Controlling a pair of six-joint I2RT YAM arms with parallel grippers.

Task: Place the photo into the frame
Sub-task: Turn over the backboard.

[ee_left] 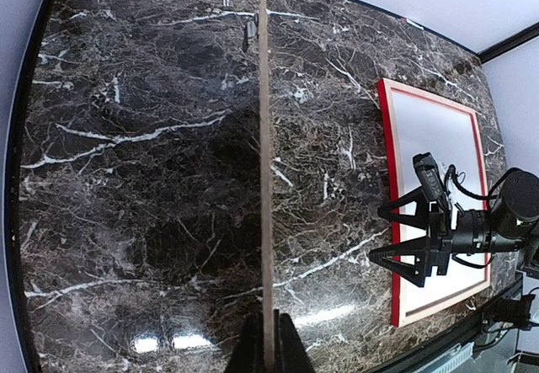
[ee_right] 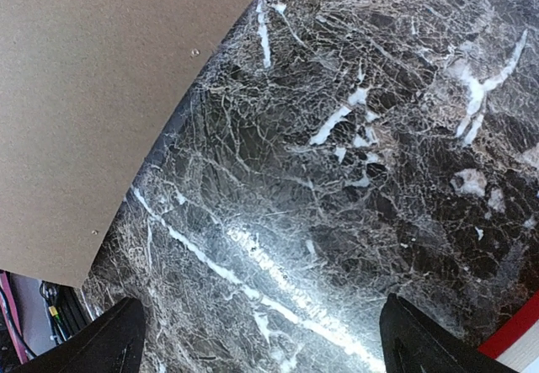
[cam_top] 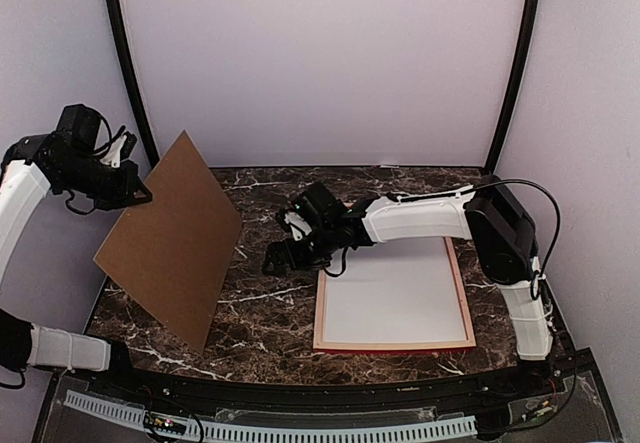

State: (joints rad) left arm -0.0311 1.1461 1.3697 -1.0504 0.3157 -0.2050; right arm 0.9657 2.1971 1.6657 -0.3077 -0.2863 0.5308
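Thin red rectangular frame (cam_top: 395, 346) flat on dark marble table (cam_top: 260, 308), right of centre, white sheet (cam_top: 395, 298) filling it.
Just left of it, right gripper (cam_top: 283, 248) hangs empty, jaws spread wide; left gripper (cam_top: 140, 195) clamped on tilted brown board (cam_top: 170, 248), raised at left.

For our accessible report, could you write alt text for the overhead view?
The left end effector holds up a tilted brown board at the left of a dark marble table. The right end effector, open, hovers beside a picture frame lying flat.

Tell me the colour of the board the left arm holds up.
Plain brown board, no pattern; the top view shows it best.
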